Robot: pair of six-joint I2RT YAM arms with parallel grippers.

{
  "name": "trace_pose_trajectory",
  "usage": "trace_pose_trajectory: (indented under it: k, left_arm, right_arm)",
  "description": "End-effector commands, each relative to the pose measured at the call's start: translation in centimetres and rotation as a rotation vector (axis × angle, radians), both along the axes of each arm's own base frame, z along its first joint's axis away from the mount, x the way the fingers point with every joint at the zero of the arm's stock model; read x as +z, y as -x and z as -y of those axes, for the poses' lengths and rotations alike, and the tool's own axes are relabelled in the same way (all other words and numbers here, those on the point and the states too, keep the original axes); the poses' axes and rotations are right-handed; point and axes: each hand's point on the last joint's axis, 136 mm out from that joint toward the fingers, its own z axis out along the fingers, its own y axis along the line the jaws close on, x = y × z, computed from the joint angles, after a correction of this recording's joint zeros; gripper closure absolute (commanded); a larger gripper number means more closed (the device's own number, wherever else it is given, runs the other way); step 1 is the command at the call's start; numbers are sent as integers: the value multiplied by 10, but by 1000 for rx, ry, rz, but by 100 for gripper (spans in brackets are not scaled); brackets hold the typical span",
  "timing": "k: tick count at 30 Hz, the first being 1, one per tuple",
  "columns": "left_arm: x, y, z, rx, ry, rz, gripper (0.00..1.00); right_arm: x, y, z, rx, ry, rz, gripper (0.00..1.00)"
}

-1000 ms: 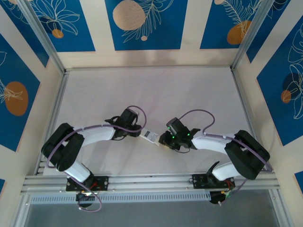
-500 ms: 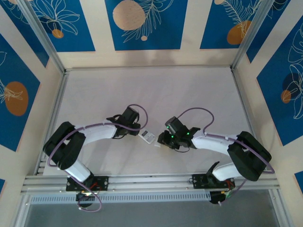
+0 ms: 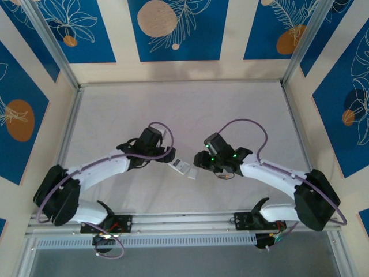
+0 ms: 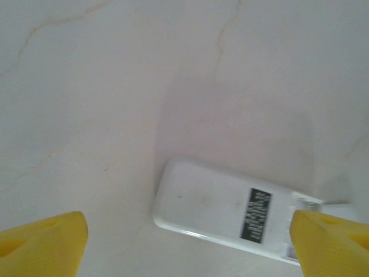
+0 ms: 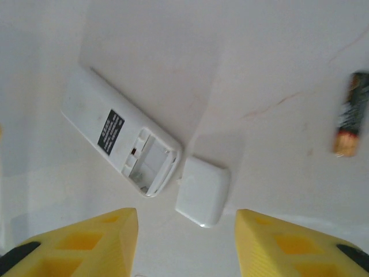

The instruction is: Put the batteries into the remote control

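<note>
I see the remote control (image 3: 181, 167) lying flat on the white tabletop (image 3: 190, 109), in the gap between my two arms. It lies back side up, with a small dark label (image 5: 110, 131) near its middle. At one end its battery bay (image 5: 148, 160) is uncovered, and the inside shows white. The loose white cover (image 5: 202, 190) rests on the tabletop just beside that open end, close to the remote's corner. One battery (image 5: 350, 114), dark with an orange end, lies well apart from the remote control at the right edge of my right wrist view.

My left pincer (image 4: 185, 245) is spread wide and grips nothing. In the left wrist view the remote control lies between its yellow fingers (image 4: 43, 239), much nearer the right-hand one. That finger overlaps the bay end in the picture, and I cannot tell whether it touches.

My right pincer (image 5: 187, 242) is also spread, with nothing between its fingers. It hovers just short of the remote control and the cover, which sits opposite the gap, and it touches neither.
</note>
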Motion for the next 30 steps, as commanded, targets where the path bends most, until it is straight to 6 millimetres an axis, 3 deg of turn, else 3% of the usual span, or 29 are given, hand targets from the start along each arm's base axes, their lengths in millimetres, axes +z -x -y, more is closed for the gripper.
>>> trace_pose_trajectory:
  k: [1, 6, 12, 23, 30]
  left_arm:
    - [13, 12, 2, -8, 79, -5, 3]
    - [22, 21, -5, 8, 134, 22, 0]
    - [22, 32, -5, 7, 183, -2, 0]
    - [17, 31, -14, 27, 146, 15, 0]
    - [18, 32, -19, 28, 126, 25, 0]
  right_arm:
    - [-1, -1, 34, -23, 69, -38, 55]
    - [1, -13, 57, -42, 58, -58, 60]
    - [-14, -26, 74, -90, 53, -157, 70]
    - [-38, -34, 47, -25, 126, -300, 71]
    - [-56, -30, 41, -10, 168, -357, 72]
